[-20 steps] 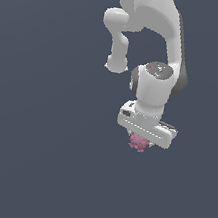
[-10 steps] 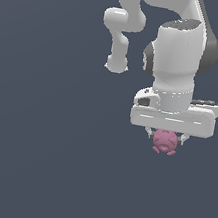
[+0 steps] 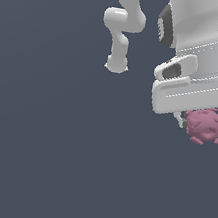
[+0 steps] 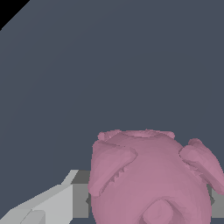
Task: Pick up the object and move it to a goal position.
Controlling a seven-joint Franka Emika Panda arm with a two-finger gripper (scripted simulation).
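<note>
The object (image 3: 205, 126) is a small dusky-pink lumpy thing with knobbly bumps, hanging just under the white hand of the arm at the exterior view's right. My gripper (image 3: 205, 123) is shut on it, its fingers showing on either side of it below the hand. In the wrist view the object (image 4: 151, 179) looms large and close, with a grey-white finger (image 4: 52, 203) pressed against its side. The object is held well above the dark floor.
Plain dark grey-blue ground (image 3: 46, 161) fills both views. The white arm's links and base (image 3: 122, 32) stand farther back, toward the exterior view's middle.
The gripper has carried the object toward the exterior view's right and closer to the camera; hand and object now look much larger. The grip has stayed shut on it.
</note>
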